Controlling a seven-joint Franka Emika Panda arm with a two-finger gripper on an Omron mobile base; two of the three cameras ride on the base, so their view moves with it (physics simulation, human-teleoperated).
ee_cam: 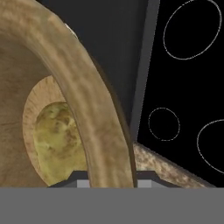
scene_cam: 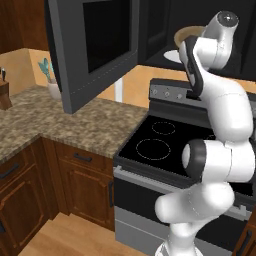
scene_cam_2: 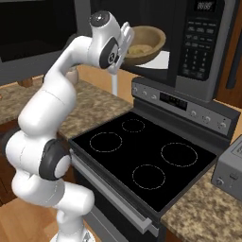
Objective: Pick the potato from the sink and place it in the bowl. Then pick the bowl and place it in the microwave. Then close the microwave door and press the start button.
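Note:
The tan wooden bowl (scene_cam_2: pixel 147 41) hangs at the mouth of the black microwave (scene_cam_2: pixel 204 47), just above its white turntable plate (scene_cam_2: pixel 159 60). My gripper (scene_cam_2: pixel 127 39) is shut on the bowl's near rim. In the hand view the thick rim (ee_cam: pixel 87 109) runs between my fingertips, and the pale yellow potato (ee_cam: pixel 59 135) lies on the bowl's bottom. The potato (scene_cam_2: pixel 138 49) also shows inside the bowl from the right. The microwave door (scene_cam: pixel 95 50) stands swung open to the left. My arm hides part of the bowl (scene_cam: pixel 187 34) in the left base view. The sink is out of view.
A black cooktop stove (scene_cam_2: pixel 142 156) lies right below the microwave, its knob panel (scene_cam_2: pixel 184 104) at the back. A grey toaster (scene_cam_2: pixel 231 170) stands on the counter to the right. The granite counter (scene_cam: pixel 75 125) on the left holds a small vase (scene_cam: pixel 51 82) and a knife block (scene_cam: pixel 4 92).

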